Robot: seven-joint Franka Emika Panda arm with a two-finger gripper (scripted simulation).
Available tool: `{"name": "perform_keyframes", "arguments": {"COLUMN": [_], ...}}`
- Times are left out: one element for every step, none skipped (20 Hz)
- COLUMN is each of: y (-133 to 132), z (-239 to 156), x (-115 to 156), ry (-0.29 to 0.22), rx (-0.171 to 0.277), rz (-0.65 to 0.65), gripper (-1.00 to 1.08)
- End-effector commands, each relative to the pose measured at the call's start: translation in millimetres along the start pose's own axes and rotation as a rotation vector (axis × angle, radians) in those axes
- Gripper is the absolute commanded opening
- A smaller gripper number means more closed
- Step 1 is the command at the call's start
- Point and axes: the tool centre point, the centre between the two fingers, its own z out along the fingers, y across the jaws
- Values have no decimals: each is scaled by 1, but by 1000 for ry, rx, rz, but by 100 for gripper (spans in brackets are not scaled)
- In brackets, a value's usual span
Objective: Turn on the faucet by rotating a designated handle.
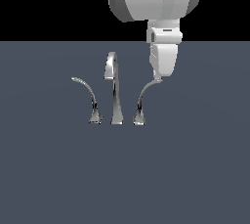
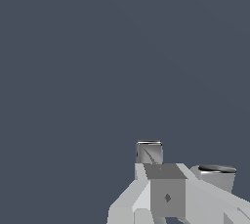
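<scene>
Grey floor [image 1: 49, 179]; handle [image 1: 142, 98] tip behind fingers [image 1: 157, 74]

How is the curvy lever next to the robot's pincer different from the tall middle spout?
The handle is shorter than the spout. The handle's thin arm sweeps up and out toward the exterior view's right, while the spout stands nearly straight and hooks over at its top. The pincer sits right at the handle's tip; the spout stands apart from it. Both are shiny chrome with a flared base on the grey surface.
</scene>
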Motion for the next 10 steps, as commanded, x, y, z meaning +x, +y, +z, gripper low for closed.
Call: {"name": "perform_keyframes", "arguments": {"y": [10, 13, 16, 19, 19, 11, 14, 18, 21, 24], "z": [0, 0, 0, 0, 0, 0, 0, 0, 0, 0], "x": [5, 6, 7, 9, 9, 1, 0, 0, -1, -1], "ry": [0, 0, 0, 0, 0, -2, -1, -1, -1, -1], "rx": [-3, -3, -3, -3, -3, 7, 7, 6, 6, 5], "rz": [2, 2, 2, 2, 2, -8, -7, -7, -7, -6], "gripper": [-100, -100, -100, -100, -100, -100, -100, -100, -100, -100]}}
